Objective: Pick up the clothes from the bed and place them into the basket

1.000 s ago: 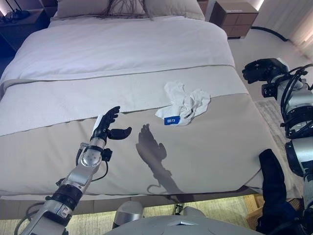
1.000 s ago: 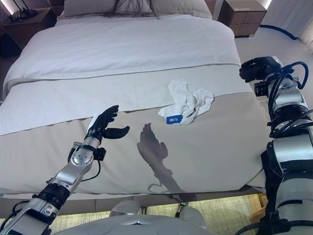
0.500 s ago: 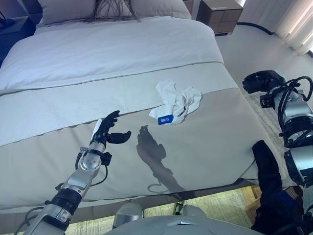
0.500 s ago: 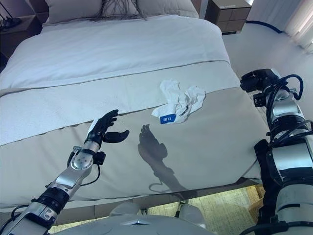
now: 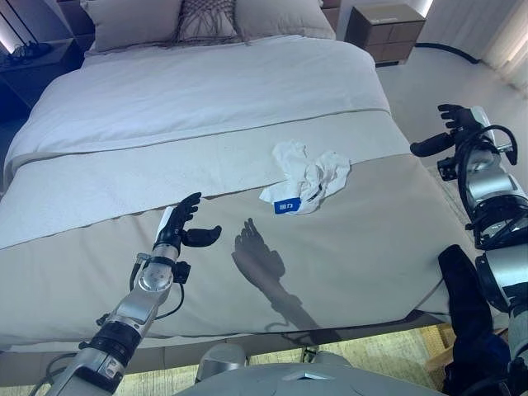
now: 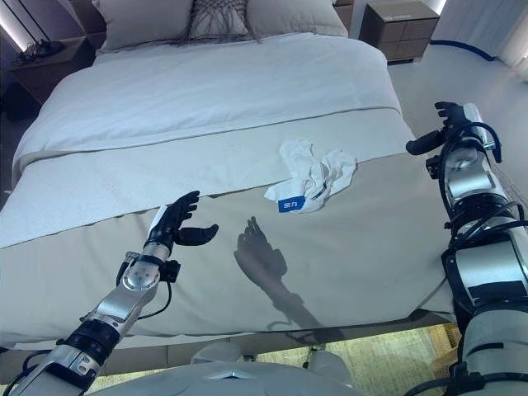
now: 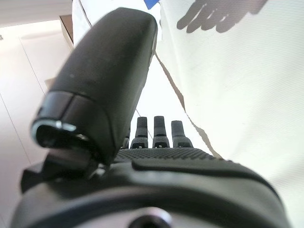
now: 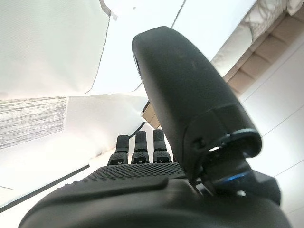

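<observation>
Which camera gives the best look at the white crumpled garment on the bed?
Either eye view: the white garment lies whole and unobstructed on the bed, between the two hands. The left wrist view catches only a blue scrap, maybe its tag; the right wrist view shows none of it.

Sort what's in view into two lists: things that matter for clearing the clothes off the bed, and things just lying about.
Part of the job:
- white crumpled garment, lying on the bed's beige cover
- bed
- left hand, open, empty, over the cover
- right hand, open, empty, off the bed's right side

Just lying about:
- pillows
- patterned cushion
- nightstand
</observation>
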Controlling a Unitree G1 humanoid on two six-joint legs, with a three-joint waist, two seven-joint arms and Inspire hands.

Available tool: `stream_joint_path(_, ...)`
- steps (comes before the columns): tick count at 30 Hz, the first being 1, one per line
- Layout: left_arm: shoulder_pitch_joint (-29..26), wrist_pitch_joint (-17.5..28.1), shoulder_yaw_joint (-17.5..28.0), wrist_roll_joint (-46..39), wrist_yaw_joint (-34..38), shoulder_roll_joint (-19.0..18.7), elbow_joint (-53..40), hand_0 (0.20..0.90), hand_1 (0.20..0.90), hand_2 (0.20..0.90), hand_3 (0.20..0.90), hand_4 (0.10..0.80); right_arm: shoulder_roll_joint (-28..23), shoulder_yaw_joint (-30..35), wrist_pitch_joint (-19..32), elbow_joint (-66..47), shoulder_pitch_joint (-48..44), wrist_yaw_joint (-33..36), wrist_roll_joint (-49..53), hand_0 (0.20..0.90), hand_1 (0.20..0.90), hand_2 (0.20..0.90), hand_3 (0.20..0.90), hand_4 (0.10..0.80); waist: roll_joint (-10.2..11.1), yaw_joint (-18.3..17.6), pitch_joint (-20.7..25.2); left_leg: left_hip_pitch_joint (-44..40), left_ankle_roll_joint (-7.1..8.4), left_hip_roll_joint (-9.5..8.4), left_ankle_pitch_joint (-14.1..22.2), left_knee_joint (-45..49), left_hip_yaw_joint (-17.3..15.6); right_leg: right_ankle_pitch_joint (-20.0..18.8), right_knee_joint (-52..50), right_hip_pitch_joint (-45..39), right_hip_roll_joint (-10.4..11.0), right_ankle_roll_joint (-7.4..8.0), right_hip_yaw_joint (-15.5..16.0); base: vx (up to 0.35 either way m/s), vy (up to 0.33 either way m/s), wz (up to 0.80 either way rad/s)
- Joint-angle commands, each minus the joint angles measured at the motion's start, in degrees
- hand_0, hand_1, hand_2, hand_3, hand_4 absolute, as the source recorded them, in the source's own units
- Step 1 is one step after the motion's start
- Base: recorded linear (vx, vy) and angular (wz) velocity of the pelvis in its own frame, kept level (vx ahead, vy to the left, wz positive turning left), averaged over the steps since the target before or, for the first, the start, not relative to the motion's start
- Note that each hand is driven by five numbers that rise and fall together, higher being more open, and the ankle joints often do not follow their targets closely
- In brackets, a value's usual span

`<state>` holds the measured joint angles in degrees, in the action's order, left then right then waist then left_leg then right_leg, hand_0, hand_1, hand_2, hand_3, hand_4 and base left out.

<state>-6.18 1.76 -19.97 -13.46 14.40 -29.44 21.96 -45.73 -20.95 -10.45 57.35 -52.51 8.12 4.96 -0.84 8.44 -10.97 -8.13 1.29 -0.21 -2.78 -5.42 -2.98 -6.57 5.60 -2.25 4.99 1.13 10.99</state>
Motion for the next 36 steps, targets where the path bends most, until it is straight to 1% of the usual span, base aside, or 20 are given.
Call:
stream_joint_path(1,-1.9,3.1,0.4,0.4,2.1,-0.8,0.0,0.9,0.9,0.9,0.9,0.8,-3.0,-4.6,5.8,-3.1,-7.0,2.9,-3.4,0.9,0.9,0.9,0.9,0.8,1.6,2.1,3.8,4.1,1.3,0.97,0.3,0.7,7.8,5.0,-2.4,-5.5,1.9,2.3,4.4,0.001,-0.024,0.15)
stream_joint_path(7,-1.0,2.3,1.0,0.5,1.9,-0.5,0.1,0.9,0.9,0.9,0.9,0.8,-1.3,-6.9,6.1,-4.1,-7.0,3.8,-7.2,0.9,0.9,0.9,0.9,0.8,2.0,3.3,3.8,4.5,1.4,0.93,-0.2,0.5,9.1,4.8,-1.9,-5.7,1.7,2.19,5.3,0.02,-0.022,0.1)
stream_joint_path(16,-0.2,1.7,1.3,0.2,1.6,-0.1,0.4,0.9,0.9,0.9,0.9,0.8,0.6,-7.5,4.9,-4.4,-6.0,4.4,-6.9,0.9,0.9,0.9,0.9,0.8,2.3,4.6,3.3,5.1,1.39,0.73,-0.9,0.4,10.8,4.6,-1.3,-5.9,1.2,1.97,6.3,0.011,-0.018,0.06)
stream_joint_path(18,0.6,1.9,1.7,-0.9,1.1,0.0,1.1,0.9,0.9,0.9,0.9,0.8,0.8,-7.7,4.6,-4.7,-5.8,4.7,-7.1,0.9,0.9,0.9,0.9,0.8,2.5,4.5,3.3,4.8,1.34,0.77,-0.8,0.6,10.6,5.2,-2.3,-5.9,0.9,1.76,6.3,0.008,-0.053,0.04)
stream_joint_path(19,1.1,1.6,2.6,-1.6,0.5,-0.6,0.6,0.9,0.9,0.9,0.9,0.8,0.5,-7.8,3.8,-6.8,-5.1,5.8,-6.0,0.9,0.9,0.9,0.9,0.8,2.5,4.4,3.1,4.8,0.99,0.94,-0.5,1.5,10.2,7.5,-7.4,-5.0,0.4,1.27,6.5,-0.077,-0.126,0.02)
stream_joint_path(20,1.3,1.3,3.5,-2.1,0.3,-1.5,-0.4,0.9,0.9,0.9,0.9,0.8,0.1,-6.6,3.3,-9.4,-3.5,6.8,-4.8,0.9,0.9,0.9,0.9,0.8,2.1,4.0,2.5,5.1,0.4,1.06,-0.3,2.9,10.6,9.0,-13.9,-3.3,0.3,1.23,6.1,-0.137,-0.165,-0.01)
stream_joint_path(21,1.0,1.5,4.3,-2.4,0.0,-2.2,-0.9,0.9,0.9,0.9,0.9,0.8,0.1,-4.7,3.0,-12.0,-1.3,8.0,-4.0,0.9,0.9,0.9,0.9,0.8,1.6,3.5,1.6,5.5,-0.35,1.26,0.1,4.3,11.5,8.2,-22.5,0.0,1.7,2.23,4.6,-0.238,-0.232,0.0)
stream_joint_path(22,0.2,1.8,5.3,-2.9,0.2,-2.6,-1.0,0.9,0.9,0.9,0.9,0.8,0.9,-2.8,3.7,-13.8,0.9,9.5,-3.9,0.9,0.9,0.9,0.9,0.8,0.9,3.0,0.3,5.7,-0.8,1.77,0.1,5.2,12.6,4.6,-30.6,4.3,5.2,3.94,2.1,-0.246,-0.228,0.01)
stream_joint_path(23,-0.2,1.8,5.5,-3.3,0.4,-2.7,-0.9,0.9,0.9,0.9,0.9,0.8,1.3,-2.4,4.1,-14.0,1.3,9.7,-4.2,0.9,0.9,0.9,0.9,0.8,1.0,3.1,0.0,5.8,-0.82,1.81,0.1,5.5,12.6,4.0,-32.3,5.5,6.2,4.33,1.0,-0.386,-0.433,0.19)
stream_joint_path(24,-3.0,3.2,5.6,-5.3,2.8,-1.8,0.4,0.9,0.9,0.9,0.9,0.8,2.3,-2.5,5.2,-13.1,0.6,10.3,-6.0,0.9,0.9,0.9,0.9,0.8,0.4,2.9,-1.5,6.3,0.24,3.9,-0.7,5.1,13.9,5.2,-30.8,5.8,7.7,4.47,-1.9,-0.338,-0.469,0.37)
stream_joint_path(25,-4.7,3.7,5.3,-5.8,3.4,-1.1,1.1,0.9,0.9,0.9,0.9,0.8,2.0,-2.5,5.5,-12.4,-0.1,10.0,-6.4,0.9,0.9,0.9,0.9,0.8,0.0,2.7,-1.8,7.3,1.04,5.36,-1.4,5.1,15.0,9.4,-28.1,4.7,6.7,3.88,-2.6,-0.397,-0.68,0.49)
stream_joint_path(26,-6.5,4.0,5.1,-6.2,3.9,-0.4,1.6,0.9,0.9,0.9,0.9,0.8,1.0,-2.5,6.5,-10.5,-1.3,9.2,-4.9,0.9,0.9,0.9,0.9,0.8,0.7,2.9,-2.0,10.5,2.47,6.72,-2.2,6.1,16.0,13.0,-22.0,1.8,4.0,2.22,-2.3,-0.275,-0.599,0.45)
stream_joint_path(27,-6.5,4.3,5.4,-6.1,4.2,0.4,1.9,0.9,0.9,0.9,0.9,0.8,1.1,-2.3,6.1,-9.6,-2.2,8.7,-4.5,0.9,0.9,0.9,0.9,0.8,1.4,3.4,-2.4,12.6,3.88,8.21,-4.7,6.1,15.3,12.6,-18.3,-0.7,2.7,1.46,-0.7,-0.283,-0.598,0.37)
stream_joint_path(28,-6.5,4.6,5.7,-6.9,4.2,1.3,2.2,0.9,0.9,0.9,0.9,0.8,1.3,-2.6,4.9,-9.6,-3.0,8.0,-6.0,0.9,0.9,0.9,0.9,0.8,1.5,3.5,-3.2,14.7,4.74,9.76,-8.7,5.6,12.1,13.2,-17.3,-2.2,1.0,0.99,0.0,-0.264,-0.472,0.33)
stream_joint_path(29,-7.1,4.8,6.0,-6.5,3.3,2.4,2.3,0.9,0.9,0.9,0.9,0.8,0.1,-2.8,4.2,-10.1,-2.5,8.4,-5.2,0.9,0.9,0.9,0.9,0.8,1.7,2.8,-3.8,18.5,5.1,10.74,-11.8,7.6,6.1,13.9,-16.5,-3.8,-0.3,0.43,1.4,-0.314,-0.434,0.18)
stream_joint_path(30,-7.8,4.7,5.8,-5.3,3.1,3.4,2.3,0.9,0.9,0.9,0.9,0.8,-1.4,-2.3,3.9,-11.5,-1.5,8.3,-3.4,0.9,0.9,0.9,0.9,0.8,2.2,2.0,-4.0,21.0,5.07,10.74,-12.0,12.2,2.5,13.5,-15.3,-4.7,-0.6,-0.17,3.2,-0.322,-0.381,0.15)
stream_joint_path(32,-8.7,5.4,4.4,-5.2,5.1,4.6,3.1,0.9,0.9,0.9,0.9,0.8,-1.3,-2.5,4.5,-11.8,-1.8,7.4,-3.7,0.9,0.9,0.9,0.9,0.8,3.8,1.0,-3.9,17.5,3.17,6.54,-6.7,15.4,3.7,11.1,-13.8,-3.3,0.1,-0.14,3.5,-0.282,-0.226,0.46)
stream_joint_path(33,-8.9,5.8,4.1,-5.3,6.0,4.9,3.3,0.9,0.9,0.9,0.9,0.8,-1.2,-3.1,5.0,-11.4,-2.3,7.3,-3.7,0.9,0.9,0.9,0.9,0.8,4.3,0.7,-3.6,16.4,2.88,4.91,-6.0,17.8,4.1,10.3,-13.2,-2.9,0.3,-0.23,3.3,-0.238,-0.117,0.37)
stream_joint_path(35,-9.5,4.7,3.9,-4.9,7.3,5.5,2.5,0.9,0.9,0.9,0.9,0.8,-1.7,-3.6,5.5,-11.0,-3.2,7.1,-2.8,0.9,0.9,0.9,0.9,0.8,5.6,-0.1,-2.5,14.6,2.11,1.85,-3.3,23.3,4.8,8.8,-11.2,-2.3,0.7,-0.91,2.7,-0.176,-0.106,0.01)
stream_joint_path(36,-9.7,4.3,3.8,-4.8,7.5,5.6,2.4,0.9,0.9,0.9,0.9,0.8,-1.5,-3.8,5.9,-10.3,-3.6,7.2,-2.3,0.9,0.9,0.9,0.9,0.8,5.8,-0.2,-2.0,13.4,1.65,0.67,-1.3,23.1,5.2,8.3,-10.0,-2.3,0.5,-0.89,2.5,-0.11,-0.086,0.07)
